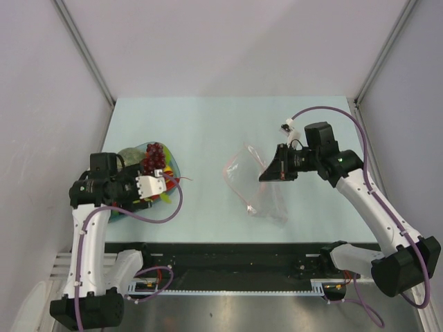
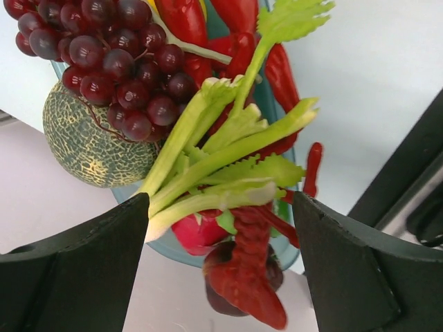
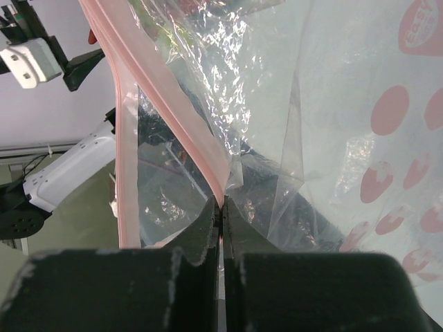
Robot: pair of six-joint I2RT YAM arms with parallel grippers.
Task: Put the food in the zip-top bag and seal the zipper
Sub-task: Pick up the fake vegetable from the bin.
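Note:
The food lies piled in a translucent blue-green dish [image 1: 173, 164] at the left: dark red grapes [image 2: 118, 55], a pale green celery stalk [image 2: 228, 159], a red lobster [image 2: 252, 277] and a netted melon [image 2: 90, 138]. My left gripper [image 2: 220, 207] is open right over the dish, with the celery's cut end between its fingers and close to the left one. It also shows in the top view [image 1: 165, 185]. My right gripper [image 3: 221, 206] is shut on the pink zipper [image 3: 128, 138] of the clear zip-top bag [image 3: 311, 104] and holds its mouth up off the table [image 1: 265, 176].
The bag's body [image 1: 266, 200] hangs over the pale table [image 1: 208, 131] right of centre. A black rail [image 1: 228, 252] runs along the near edge. Grey walls close in the sides and back.

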